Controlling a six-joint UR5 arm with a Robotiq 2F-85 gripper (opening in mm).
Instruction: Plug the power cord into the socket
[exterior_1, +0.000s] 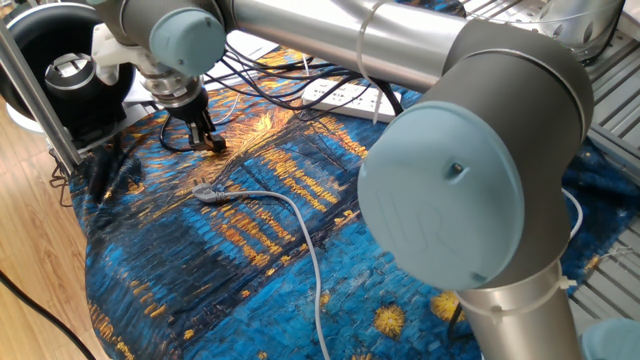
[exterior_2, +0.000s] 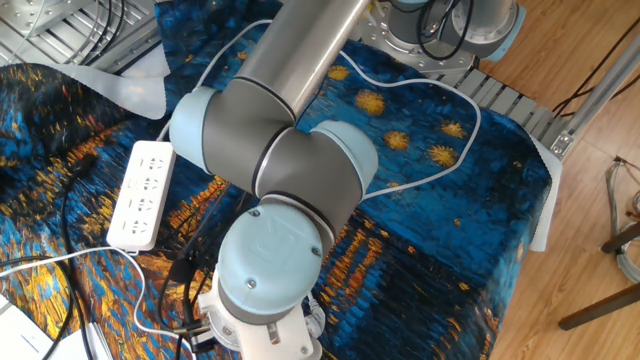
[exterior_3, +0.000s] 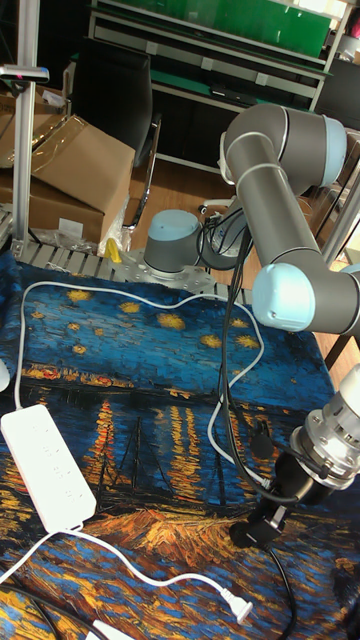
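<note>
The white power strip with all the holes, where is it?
In the tall fixed view the power strip lies at the left edge of the blue painted cloth, far left of the gripper.

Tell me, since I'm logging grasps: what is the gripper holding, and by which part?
The gripper appears shut on the power cord, gripping its black plug at the cable's end, low over the cloth.

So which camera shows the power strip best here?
The tall fixed view: the power strip lies whole and unblocked on the cloth. The other fixed view shows it partly behind the arm. In one fixed view only a sliver peeks out under the arm.
</note>
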